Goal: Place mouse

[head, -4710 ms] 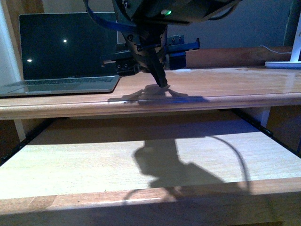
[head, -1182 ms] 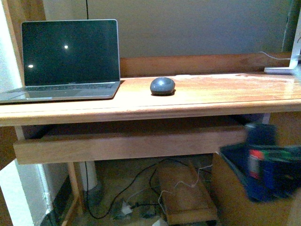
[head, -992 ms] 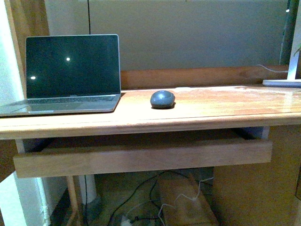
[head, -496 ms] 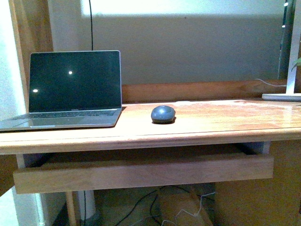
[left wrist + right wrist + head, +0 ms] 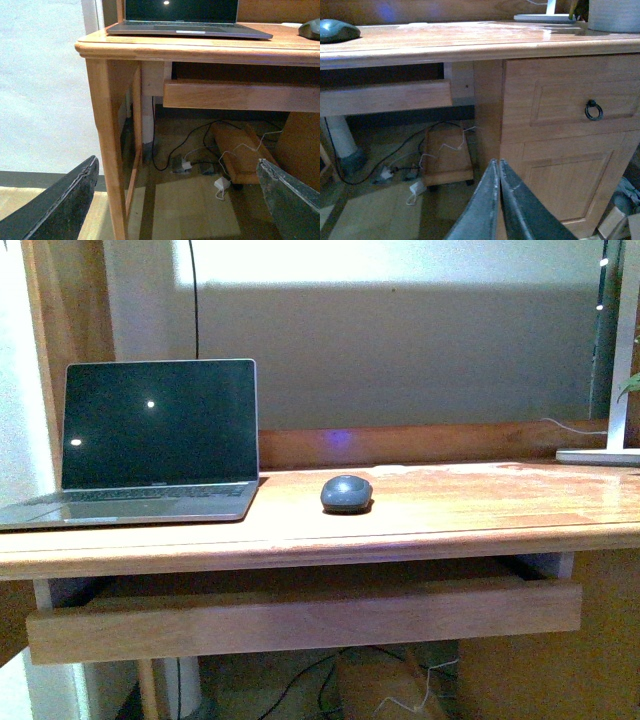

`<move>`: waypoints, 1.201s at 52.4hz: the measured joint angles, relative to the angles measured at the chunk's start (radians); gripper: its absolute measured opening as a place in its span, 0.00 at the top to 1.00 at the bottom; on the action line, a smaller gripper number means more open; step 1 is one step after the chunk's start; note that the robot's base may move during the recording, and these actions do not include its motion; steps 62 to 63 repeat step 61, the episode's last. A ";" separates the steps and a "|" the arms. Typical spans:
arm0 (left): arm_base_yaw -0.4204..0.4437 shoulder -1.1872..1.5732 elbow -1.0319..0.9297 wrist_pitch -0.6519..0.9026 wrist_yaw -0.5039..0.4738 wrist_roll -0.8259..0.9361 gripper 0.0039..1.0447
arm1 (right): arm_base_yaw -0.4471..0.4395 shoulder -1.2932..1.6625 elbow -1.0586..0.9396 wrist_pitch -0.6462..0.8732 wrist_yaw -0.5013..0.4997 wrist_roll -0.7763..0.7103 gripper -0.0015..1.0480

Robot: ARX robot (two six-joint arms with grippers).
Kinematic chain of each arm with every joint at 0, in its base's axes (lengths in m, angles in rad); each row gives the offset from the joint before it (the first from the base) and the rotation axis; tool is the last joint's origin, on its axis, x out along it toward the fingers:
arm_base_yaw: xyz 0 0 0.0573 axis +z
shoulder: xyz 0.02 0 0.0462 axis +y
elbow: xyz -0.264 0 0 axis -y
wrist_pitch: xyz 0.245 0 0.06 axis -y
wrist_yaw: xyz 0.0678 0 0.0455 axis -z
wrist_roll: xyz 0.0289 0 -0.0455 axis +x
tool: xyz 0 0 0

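Observation:
The dark grey-blue mouse (image 5: 346, 493) lies on the wooden desk top (image 5: 450, 515), just right of the open laptop (image 5: 150, 440). It also shows in the left wrist view (image 5: 311, 28) and in the right wrist view (image 5: 337, 30), at the frame edges. Neither arm shows in the front view. My left gripper (image 5: 177, 190) is open and empty, low in front of the desk's left leg. My right gripper (image 5: 498, 167) is shut and empty, low in front of the desk's drawer cabinet. Both grippers are well below and apart from the mouse.
The keyboard tray (image 5: 300, 615) is pushed in under the desk top. A white lamp base (image 5: 598, 454) stands at the back right. The cabinet with a ring handle (image 5: 593, 110) is at the right. Cables and a low wooden stand (image 5: 240, 155) lie on the floor under the desk.
The arm that stood over the desk is gone and the mouse now lies on the desk top. The keyboard tray has gone in. The front view has tilted up a little.

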 joint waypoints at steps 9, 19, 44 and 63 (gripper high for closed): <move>0.000 0.000 0.000 0.000 0.000 0.000 0.07 | 0.000 0.000 0.000 0.000 0.000 -0.002 0.97; 0.000 0.000 0.000 0.000 0.000 0.000 0.07 | 0.000 0.000 0.000 0.000 -0.001 -0.005 0.75; 0.000 0.000 0.000 0.000 0.000 0.000 0.07 | -0.002 0.000 0.000 0.000 0.000 -0.005 0.07; 0.000 0.000 0.000 0.000 0.000 0.000 0.07 | -0.002 0.000 0.000 0.000 0.000 -0.005 0.07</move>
